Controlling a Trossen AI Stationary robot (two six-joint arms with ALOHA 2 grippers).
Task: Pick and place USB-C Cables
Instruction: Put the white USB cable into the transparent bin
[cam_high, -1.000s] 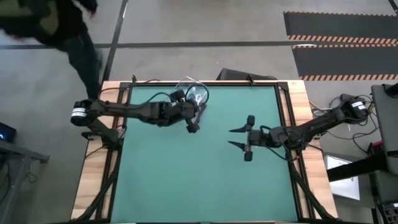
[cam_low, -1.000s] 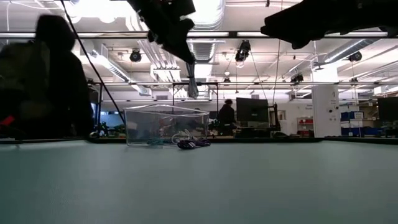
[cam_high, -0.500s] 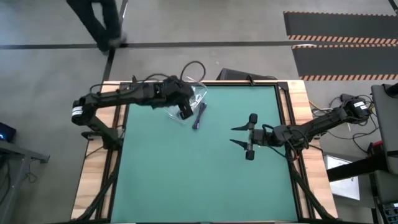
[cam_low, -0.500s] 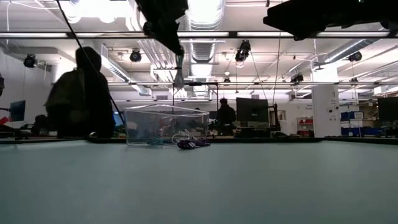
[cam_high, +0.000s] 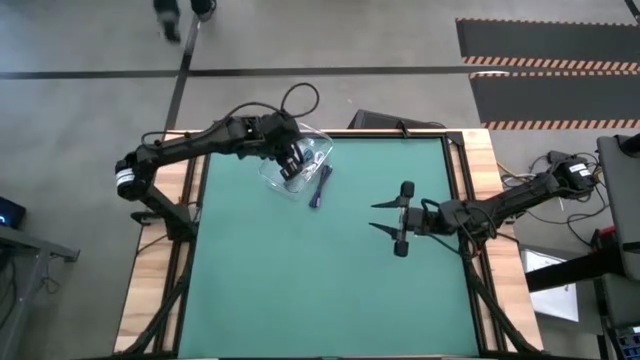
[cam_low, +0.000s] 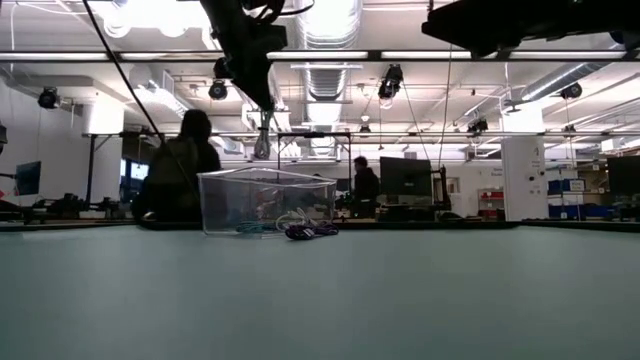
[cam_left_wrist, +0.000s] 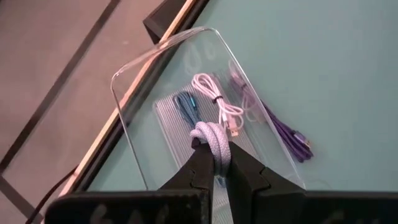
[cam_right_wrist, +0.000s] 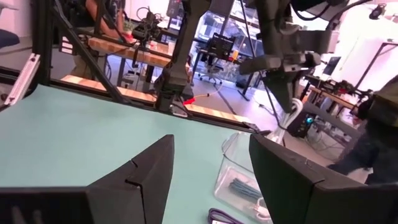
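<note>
The left tool (cam_left_wrist: 214, 163), clamped on a pale lavender cable (cam_left_wrist: 210, 138), has shifted a little, staying above the clear box (cam_left_wrist: 149, 99), readying a drop beside 2 cables below; the purple cable (cam_high: 319, 186) lies outside. The right tool (cam_high: 385, 216) waits open.

Two cables (cam_left_wrist: 211, 102) inside the box (cam_left_wrist: 134, 134), a third (cam_left_wrist: 283, 127) on the table (cam_high: 300, 280) just beside it

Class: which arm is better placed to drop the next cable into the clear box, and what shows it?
Left. The left gripper hangs over the clear box, shut on a pale lavender cable. The right gripper waits open and empty at mid-table, away from the box.
</note>
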